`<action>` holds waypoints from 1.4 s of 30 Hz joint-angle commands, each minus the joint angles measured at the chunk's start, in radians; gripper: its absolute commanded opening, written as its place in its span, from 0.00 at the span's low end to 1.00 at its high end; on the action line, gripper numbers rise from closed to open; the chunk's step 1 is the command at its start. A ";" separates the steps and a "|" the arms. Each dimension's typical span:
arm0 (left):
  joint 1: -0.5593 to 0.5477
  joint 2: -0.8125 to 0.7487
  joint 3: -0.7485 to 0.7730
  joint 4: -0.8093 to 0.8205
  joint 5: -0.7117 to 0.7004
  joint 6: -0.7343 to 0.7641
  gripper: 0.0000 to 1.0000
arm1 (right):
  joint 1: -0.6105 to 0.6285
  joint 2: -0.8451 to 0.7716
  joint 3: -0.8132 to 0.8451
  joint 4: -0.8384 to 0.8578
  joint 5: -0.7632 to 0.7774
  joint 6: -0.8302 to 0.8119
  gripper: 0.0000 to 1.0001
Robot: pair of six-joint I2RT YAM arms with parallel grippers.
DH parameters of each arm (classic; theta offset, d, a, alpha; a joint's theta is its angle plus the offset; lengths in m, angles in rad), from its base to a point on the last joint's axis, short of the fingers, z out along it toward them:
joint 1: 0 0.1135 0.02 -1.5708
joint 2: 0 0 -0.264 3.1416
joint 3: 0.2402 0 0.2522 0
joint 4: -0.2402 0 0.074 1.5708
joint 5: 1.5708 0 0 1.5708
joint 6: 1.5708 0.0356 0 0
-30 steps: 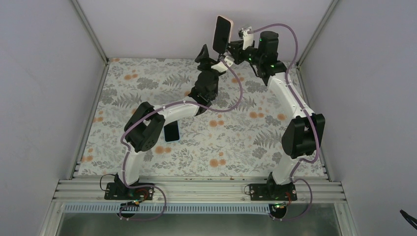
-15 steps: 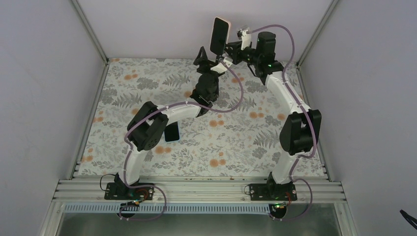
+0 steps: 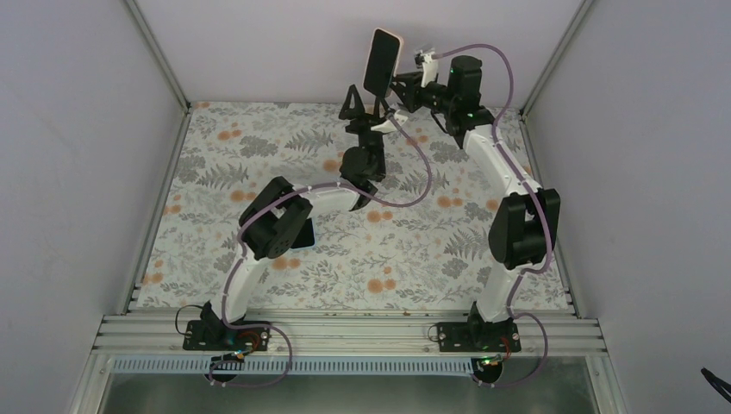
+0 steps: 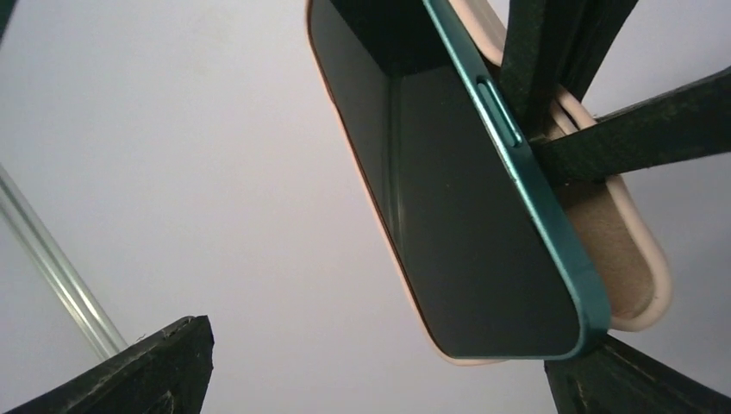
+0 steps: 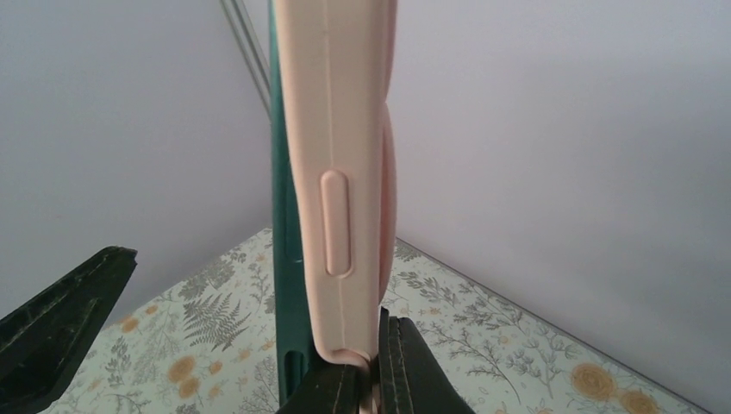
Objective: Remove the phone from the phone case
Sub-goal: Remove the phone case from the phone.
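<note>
The phone (image 3: 382, 62), with a dark screen and a teal frame, sits in a pink case (image 5: 338, 164) and is held upright, high over the table's far edge. In the left wrist view the phone's teal edge (image 4: 552, 233) stands clear of the case (image 4: 634, 259) on one side. My right gripper (image 3: 400, 84) is shut on the case's wall, its fingers pinched at the case's lower end (image 5: 379, 366). My left gripper (image 3: 362, 97) is open just below and left of the phone. Its fingertips (image 4: 177, 354) are wide apart and touch nothing.
A flat black rectangle (image 3: 301, 233) lies on the floral table cover under my left arm's elbow. The grey back wall is right behind the phone, and a metal corner post (image 4: 60, 285) stands near it. My left arm's finger (image 5: 60, 319) shows at the right wrist view's lower left.
My left arm has swung its elbow to the right and turned its open gripper under the phone. My right gripper has carried the phone slightly left.
</note>
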 commanded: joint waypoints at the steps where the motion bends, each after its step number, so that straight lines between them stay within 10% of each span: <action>1: -0.095 0.002 0.102 0.228 0.325 0.141 0.95 | 0.120 0.076 -0.049 -0.182 -0.170 0.029 0.04; 15: -0.108 0.092 0.197 0.247 0.329 0.186 0.94 | 0.121 0.066 -0.059 -0.185 -0.197 0.017 0.04; 28: -0.095 0.042 0.092 0.247 0.300 0.142 0.33 | 0.095 0.022 -0.049 -0.204 -0.183 -0.005 0.04; 42: -0.045 0.004 0.100 0.261 0.167 0.130 0.33 | 0.058 -0.026 -0.054 -0.218 -0.184 -0.036 0.04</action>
